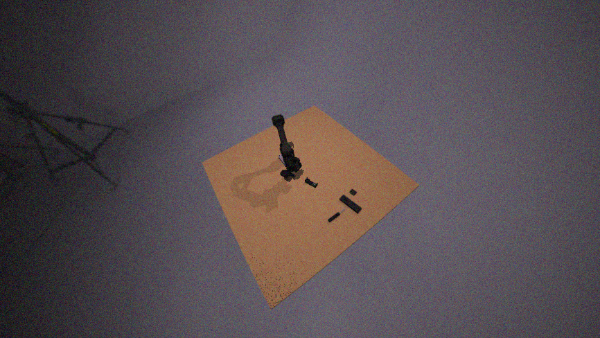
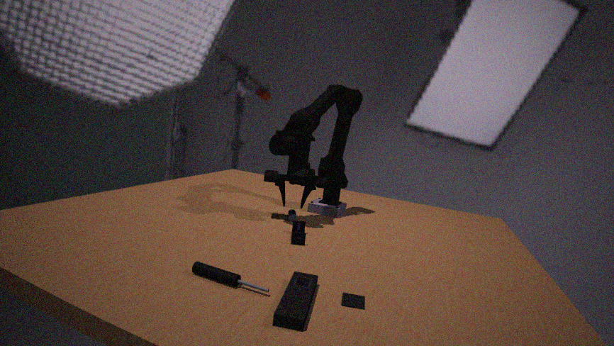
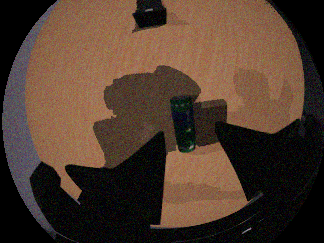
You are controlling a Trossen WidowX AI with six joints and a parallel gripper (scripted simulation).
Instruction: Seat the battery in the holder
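Observation:
The battery (image 2: pixel 292 214) (image 3: pixel 183 124) is a small dark green and blue cylinder lying on the table in the gripper's shadow. My gripper (image 2: pixel 293 207) (image 3: pixel 190 131) is open and empty above the table; in the wrist view the battery shows between and just beyond the two fingertips, touching neither as far as I can tell. The holder (image 1: pixel 311 182) (image 2: pixel 298 233) (image 3: pixel 150 17) is a small black tray, apart from the battery and further from the arm's base. It holds no battery. Its spring and lip are too dark to make out.
A black screwdriver (image 1: pixel 334 217) (image 2: pixel 217 274), a long black box (image 1: pixel 350 203) (image 2: pixel 296 300) and a small dark square piece (image 1: pixel 353 192) (image 2: pixel 353 300) lie beyond the holder, toward the table's edge. The arm's pale base (image 2: pixel 327 208) stands behind the battery.

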